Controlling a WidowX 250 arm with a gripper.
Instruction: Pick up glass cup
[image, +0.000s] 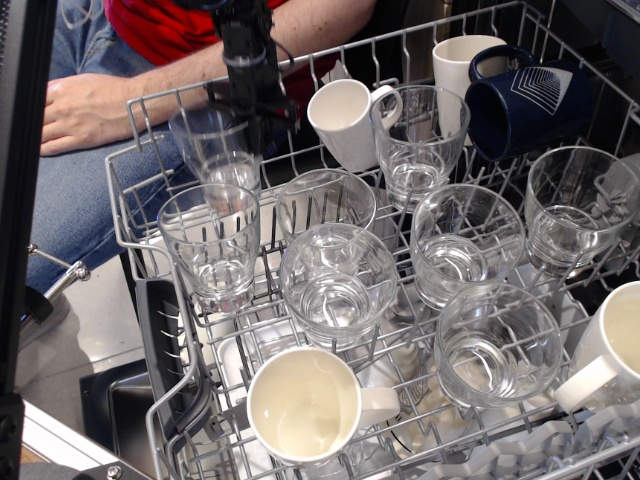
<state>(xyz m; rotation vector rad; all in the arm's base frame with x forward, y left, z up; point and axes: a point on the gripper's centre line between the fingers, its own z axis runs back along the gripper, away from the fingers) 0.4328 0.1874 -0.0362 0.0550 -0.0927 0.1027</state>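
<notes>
The black pincer (243, 108) is held vertically, pointing down, and is pinched on the rim of the glass cup (215, 152) at the rack's (150, 330) back left corner. The cup is tilted slightly, behind another tumbler (212, 245).

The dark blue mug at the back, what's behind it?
A white mug stands just behind the dark blue mug, peeking over its left side. Its rim and left side show; the rest is covered. The rack's wire wall runs behind both.
</notes>
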